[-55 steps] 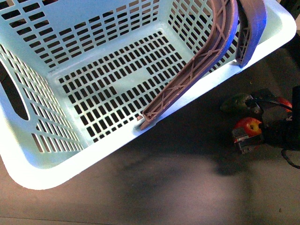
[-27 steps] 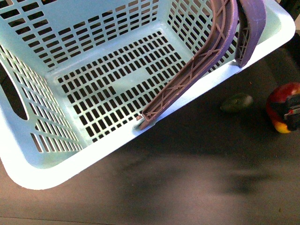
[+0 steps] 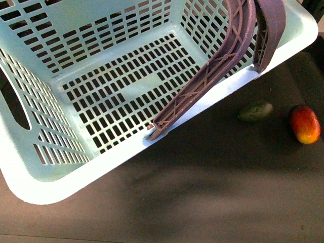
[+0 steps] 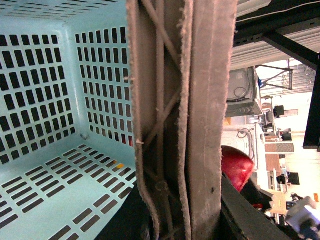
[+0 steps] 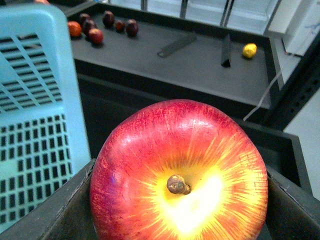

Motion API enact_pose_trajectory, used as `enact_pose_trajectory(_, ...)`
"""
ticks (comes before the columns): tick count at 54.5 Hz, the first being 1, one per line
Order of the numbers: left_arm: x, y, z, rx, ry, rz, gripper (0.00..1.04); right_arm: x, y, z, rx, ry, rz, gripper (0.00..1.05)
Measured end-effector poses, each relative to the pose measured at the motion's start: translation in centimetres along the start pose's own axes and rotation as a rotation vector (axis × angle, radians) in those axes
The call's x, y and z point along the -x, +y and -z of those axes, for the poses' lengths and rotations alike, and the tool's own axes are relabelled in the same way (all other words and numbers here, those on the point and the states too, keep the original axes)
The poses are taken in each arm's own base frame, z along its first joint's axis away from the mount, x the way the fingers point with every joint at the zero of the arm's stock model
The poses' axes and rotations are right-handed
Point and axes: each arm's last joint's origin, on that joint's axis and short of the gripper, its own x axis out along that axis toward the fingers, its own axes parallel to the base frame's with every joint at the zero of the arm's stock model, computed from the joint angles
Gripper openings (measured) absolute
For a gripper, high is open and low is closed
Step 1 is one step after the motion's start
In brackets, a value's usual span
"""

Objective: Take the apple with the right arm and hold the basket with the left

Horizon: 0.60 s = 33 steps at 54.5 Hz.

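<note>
1 second ago the right jaws and the apple (image 5: 180, 172) showed in the front view, close to the avocado (image 3: 255, 111). Now both are gone from that view. The right wrist view shows the right jaws clamped on the apple, stem facing the camera, near the basket (image 3: 30, 177). The left jaws are closed on the brown handle (image 4: 185, 120). The avocado and a long red fruit (image 3: 305, 124) lie apart on the dark table (image 3: 202, 202). Behind is a far table (image 5: 200, 65) with small fruits (image 5: 95, 36).

The right hand (image 5: 177, 215) grips the apple (image 5: 180, 170) (both fingers (image 5: 45, 220) flank it); the left hand (image 4: 182, 220) clamps the basket handle (image 4: 180, 100).
</note>
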Motion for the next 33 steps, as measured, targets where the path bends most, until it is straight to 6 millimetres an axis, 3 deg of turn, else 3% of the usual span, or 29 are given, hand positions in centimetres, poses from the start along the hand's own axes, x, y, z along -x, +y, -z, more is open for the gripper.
enact_pose_trajectory(5, 0.0, 0.0, 0.0, 0.000, 0.001, 0.000, 0.19, -0.7, 1.8, -1.8, 0.004, -0.041, -0.041, 0.80)
enact_pose_trajectory(13, 0.0, 0.0, 0.0, 0.000, 0.000, 0.000, 0.19, -2.3, 4.6, -3.1, 0.014, -0.056, -0.104, 0.80)
enact_pose_trajectory(33, 0.0, 0.0, 0.0, 0.000, 0.001, 0.000, 0.19, -6.3, 10.6, -2.8, 0.051, -0.009, -0.211, 0.80)
